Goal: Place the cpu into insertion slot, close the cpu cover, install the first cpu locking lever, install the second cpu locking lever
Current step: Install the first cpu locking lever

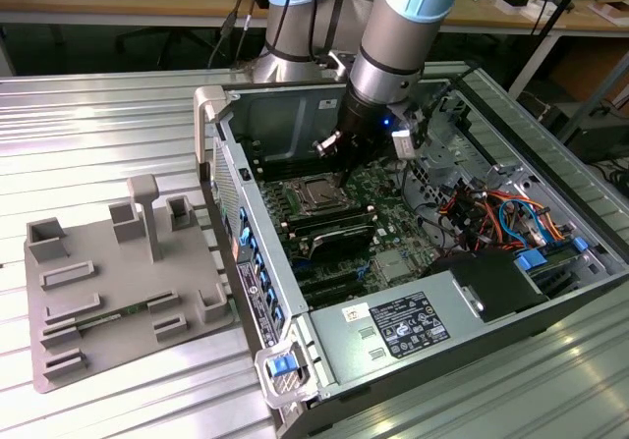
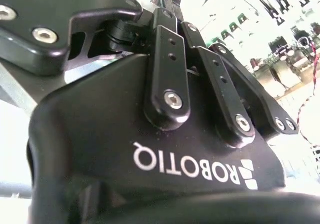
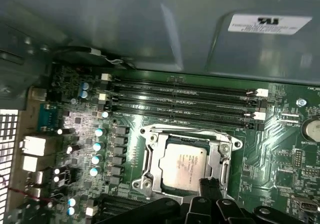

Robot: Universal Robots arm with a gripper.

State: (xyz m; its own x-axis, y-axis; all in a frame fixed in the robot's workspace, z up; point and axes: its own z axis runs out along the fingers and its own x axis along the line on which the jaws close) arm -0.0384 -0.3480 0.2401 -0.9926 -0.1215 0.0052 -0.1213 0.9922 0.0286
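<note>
Silvery cpu (image 3: 183, 166) lies flat, square in insertion slot (image 3: 150, 170).

You are looking at the case (image 1: 295, 292) lying open on the desk (image 1: 98, 115), with the fixture (image 1: 118, 292) sitting beside it on the exterior view's left. Inside, the cpu (image 3: 184, 166) is sitting in the insertion slot (image 3: 150, 181), with the cpu cover (image 3: 220, 156) lying around it. The memory slots (image 3: 185, 101) are running just beside the slot. The gripper (image 1: 332, 169) is hanging just above the cpu.
</note>
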